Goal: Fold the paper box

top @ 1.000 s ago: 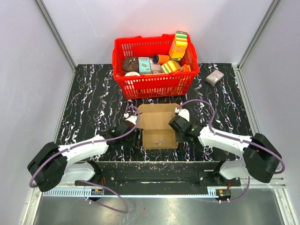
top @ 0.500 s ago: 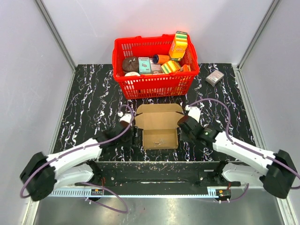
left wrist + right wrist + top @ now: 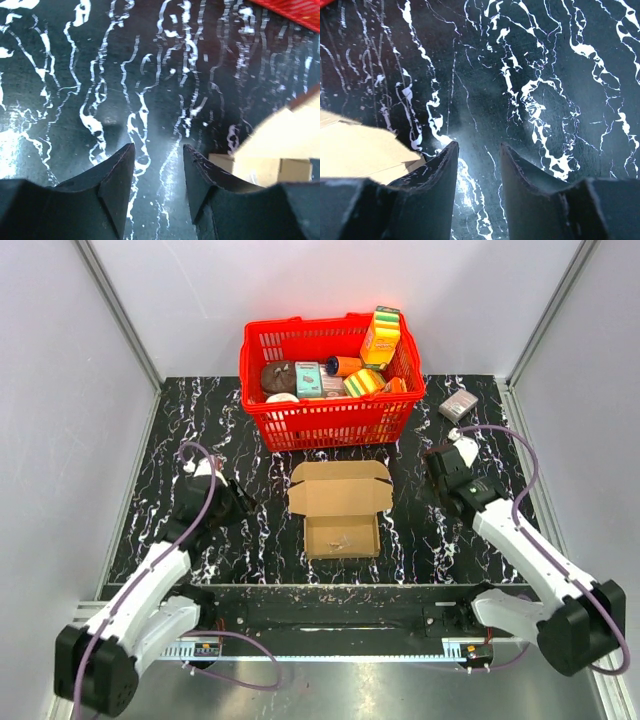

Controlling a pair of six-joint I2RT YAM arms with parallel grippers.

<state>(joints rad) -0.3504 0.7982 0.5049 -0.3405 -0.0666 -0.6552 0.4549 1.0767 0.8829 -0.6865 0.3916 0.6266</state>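
The paper box (image 3: 340,508) is a brown cardboard carton lying open in the middle of the black marble table, its lid flap spread toward the basket. My left gripper (image 3: 243,503) hovers to its left, clear of it, jaws open and empty. From the left wrist, the box (image 3: 280,145) shows at the right edge, beside the left gripper (image 3: 158,147). My right gripper (image 3: 436,460) is off to the box's right, also open and empty. The right wrist view has the box (image 3: 355,150) at the lower left, with only marble between the right gripper's (image 3: 479,145) fingers.
A red basket (image 3: 330,418) full of colourful packages stands just behind the box. A small grey-pink box (image 3: 459,405) lies at the back right. White walls close in the table on the left, right and back.
Both arms have pulled back outward from the box's sides. The right gripper has opened and let go of the right wall. The box has stayed in place.
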